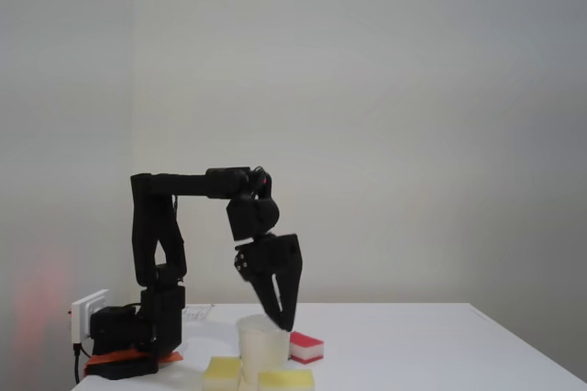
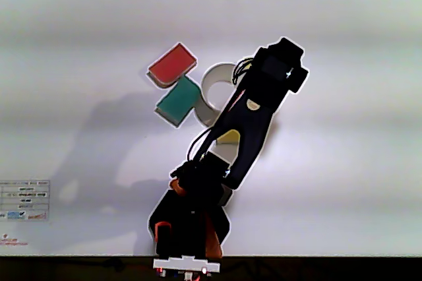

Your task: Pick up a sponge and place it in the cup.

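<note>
In the fixed view the white paper cup (image 1: pixel 263 347) stands at the table's near edge. The pale yellow sponge (image 1: pixel 285 379) lies low in front of it, cut off by the bottom edge of the view. My black gripper (image 1: pixel 282 322) points down, its tips at the cup's rim on the right, far side. Its jaws taper to one point, shut, with nothing between them. In the other view the cup (image 2: pixel 216 78) is partly covered by my arm (image 2: pixel 250 123), which hides the fingertips.
A second, squarer yellow sponge (image 1: pixel 221 373) lies left of the cup, and a sliver of it (image 2: pixel 229 137) peeks from under the arm. A red-and-white sponge (image 1: pixel 306 347) sits right of the cup. A red sponge (image 2: pixel 171 64) and a green-topped one (image 2: pixel 178 101) lie left of the cup.
</note>
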Motion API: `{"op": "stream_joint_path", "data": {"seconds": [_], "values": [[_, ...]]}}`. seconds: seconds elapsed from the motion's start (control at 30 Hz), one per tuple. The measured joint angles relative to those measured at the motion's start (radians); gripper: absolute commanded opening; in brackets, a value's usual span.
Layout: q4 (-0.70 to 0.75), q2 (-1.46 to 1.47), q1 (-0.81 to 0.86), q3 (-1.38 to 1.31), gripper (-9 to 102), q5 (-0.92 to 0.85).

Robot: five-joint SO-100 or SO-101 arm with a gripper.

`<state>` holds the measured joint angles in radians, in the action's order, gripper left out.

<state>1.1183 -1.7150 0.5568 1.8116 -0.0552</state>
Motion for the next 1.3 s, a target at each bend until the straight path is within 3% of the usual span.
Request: {"op": "stream_joint_path", "data": {"seconds": [0.3,0.6,0.87,1.03,1.3], "values": [[-0.16,0.0,0.023,0.152,0,-0.031],[-0.206,-0.003,-0.005,0.233,4,-0.028],[-0.206,-0.04,-0.029,0.272,13,-0.029],[-0.213,-0.04,-0.044,0.272,24,-0.031],[-0.247,-0.04,-0.049,0.272,29,-0.064]]}}
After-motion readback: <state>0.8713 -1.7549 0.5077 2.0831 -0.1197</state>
